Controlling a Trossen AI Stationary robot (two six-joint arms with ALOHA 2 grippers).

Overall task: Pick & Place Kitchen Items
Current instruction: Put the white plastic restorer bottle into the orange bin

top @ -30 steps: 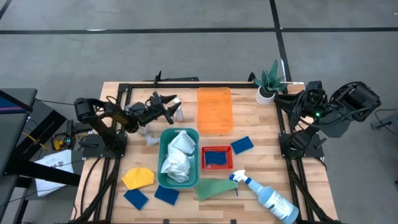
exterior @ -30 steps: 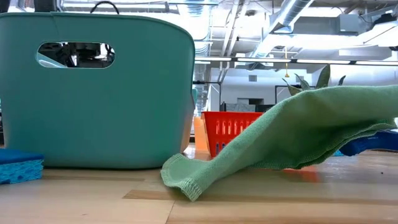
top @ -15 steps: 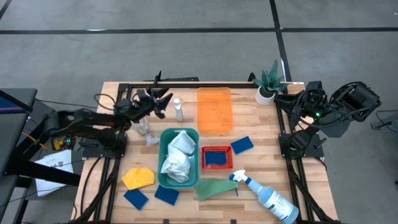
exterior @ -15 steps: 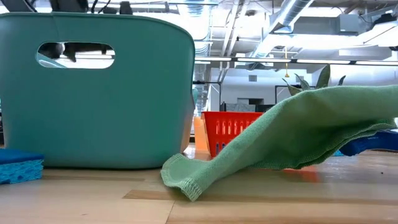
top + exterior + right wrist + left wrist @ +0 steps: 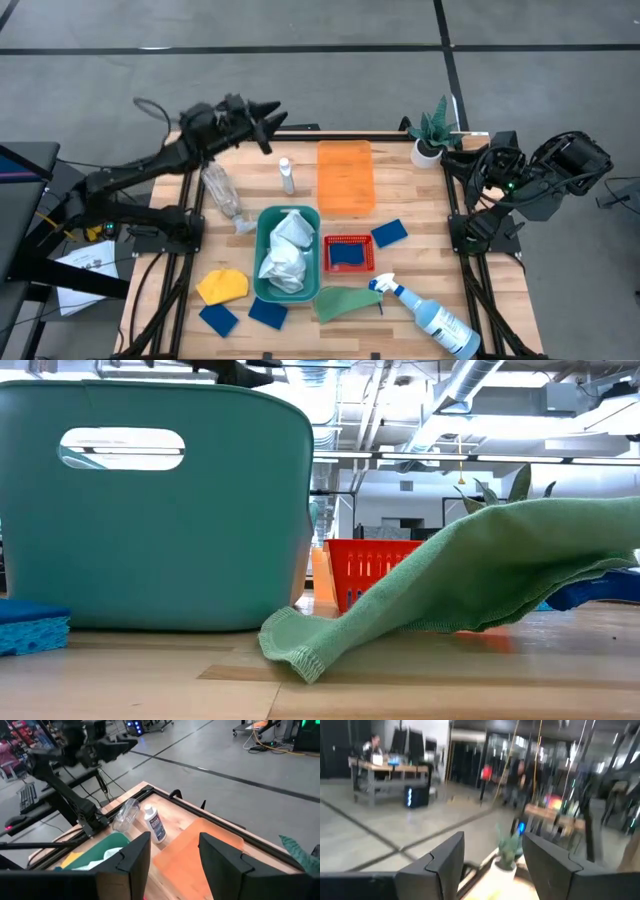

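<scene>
A small white bottle (image 5: 287,176) stands upright on its base on the wooden table (image 5: 420,200). My left gripper (image 5: 265,122) hangs high above the table's far left part, level, open and with nothing between its fingers (image 5: 445,860). My right gripper (image 5: 172,845) is open and waits raised at the far right (image 5: 462,160). A white cloth (image 5: 287,250) lies in the teal bin (image 5: 262,225). A blue sponge (image 5: 347,256) sits in the red basket (image 5: 349,241). The green cloth (image 5: 480,580), the yellow cloth (image 5: 222,286) and the spray bottle (image 5: 430,312) lie near the front.
A clear plastic bottle (image 5: 222,190) lies on its side left of the white bottle. An orange board (image 5: 345,176) lies at the far middle, and a potted plant (image 5: 432,132) stands in the far right corner. Loose blue sponges (image 5: 389,233) (image 5: 218,320) (image 5: 267,312) lie on the table.
My left gripper has risen from beside the small white bottle. The small white bottle stays upright where it was.
</scene>
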